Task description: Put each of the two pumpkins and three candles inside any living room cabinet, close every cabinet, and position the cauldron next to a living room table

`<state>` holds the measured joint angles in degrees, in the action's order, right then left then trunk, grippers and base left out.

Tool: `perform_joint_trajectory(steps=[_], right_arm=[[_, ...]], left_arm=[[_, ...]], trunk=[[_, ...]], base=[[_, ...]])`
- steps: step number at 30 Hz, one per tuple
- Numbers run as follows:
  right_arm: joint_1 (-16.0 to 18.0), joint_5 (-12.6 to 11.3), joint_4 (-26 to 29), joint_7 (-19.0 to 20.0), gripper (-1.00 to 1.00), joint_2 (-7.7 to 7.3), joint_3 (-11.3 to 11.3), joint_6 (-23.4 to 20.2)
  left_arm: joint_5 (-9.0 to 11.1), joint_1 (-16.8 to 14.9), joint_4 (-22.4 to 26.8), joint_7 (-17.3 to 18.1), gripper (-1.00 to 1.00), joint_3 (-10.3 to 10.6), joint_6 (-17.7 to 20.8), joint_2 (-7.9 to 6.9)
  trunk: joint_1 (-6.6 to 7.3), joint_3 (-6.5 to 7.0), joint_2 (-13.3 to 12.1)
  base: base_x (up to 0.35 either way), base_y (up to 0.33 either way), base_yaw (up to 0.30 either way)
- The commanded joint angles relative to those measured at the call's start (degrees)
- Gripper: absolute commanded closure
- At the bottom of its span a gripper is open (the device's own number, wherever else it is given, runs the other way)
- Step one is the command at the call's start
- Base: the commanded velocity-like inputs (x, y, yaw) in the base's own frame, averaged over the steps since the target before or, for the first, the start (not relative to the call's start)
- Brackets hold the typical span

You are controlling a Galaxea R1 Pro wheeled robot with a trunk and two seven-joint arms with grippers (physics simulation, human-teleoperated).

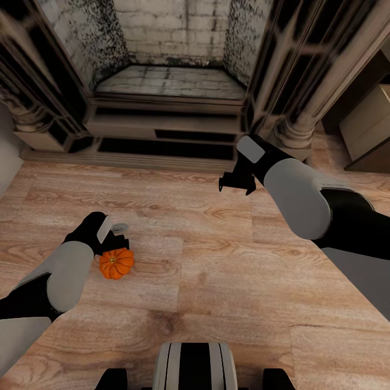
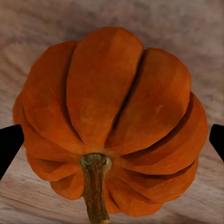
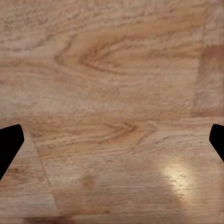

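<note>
We see one pumpkin [image 1: 116,263] lying on the light wood-plank floor [image 1: 216,271], bright orange and ribbed, just below our left gripper [image 1: 120,234] in the head view. Through the left wrist camera the pumpkin [image 2: 109,126] sits squarely between the two dark fingertips [image 2: 9,147], which stand spread wide to either side of it and do not touch it; its short brown stem [image 2: 94,186] points toward the camera. So our left claw is fully spread and holds nothing, hanging close over the fruit.

Our right gripper [image 1: 236,182] hangs well apart from the pumpkin, above bare planks, its fingers [image 3: 10,144] likewise spread wide with nothing between them.

Beyond both arms stands the ornate grey-black fireplace [image 1: 168,81], and at the far right edge a pale tan drawer [image 1: 368,122] shows.
</note>
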<state>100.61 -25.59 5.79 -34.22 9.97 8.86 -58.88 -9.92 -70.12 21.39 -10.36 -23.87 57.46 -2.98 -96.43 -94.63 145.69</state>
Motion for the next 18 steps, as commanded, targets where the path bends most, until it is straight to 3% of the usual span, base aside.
perform_joint_trajectory(steps=[1, 12, 13, 18], right_arm=[[-0.1, -0.2, 0.1, -0.6, -1.0, 0.03, 0.5, -0.1], [-0.5, -0.2, 0.1, -0.6, -1.0, 0.03, 0.5, 0.0], [-0.5, -0.2, 0.1, -0.6, -1.0, 0.03, 0.5, 0.0], [-0.6, -0.2, 0.1, -0.6, -1.0, 0.03, 0.5, 0.0]], left_arm=[[-0.5, 0.0, 0.0, 0.2, -1.0, -0.5, 0.2, 0.0], [-0.5, -0.1, -0.9, 0.1, -1.0, -0.5, 0.1, -0.17], [-0.5, 0.0, -0.9, 0.1, 1.0, -0.5, 0.1, -0.18], [-0.5, 0.0, -1.0, 0.1, 1.0, -0.5, 0.1, -0.37]], trunk=[[0.01, -0.03, 0.0], [0.01, -0.03, 0.0], [0.01, -0.03, 0.0], [0.01, -0.03, 0.0]], base=[[0.0, 0.0, 0.0], [0.0, 0.0, 0.0], [0.0, 0.0, 0.0], [0.0, 0.0, 0.0]])
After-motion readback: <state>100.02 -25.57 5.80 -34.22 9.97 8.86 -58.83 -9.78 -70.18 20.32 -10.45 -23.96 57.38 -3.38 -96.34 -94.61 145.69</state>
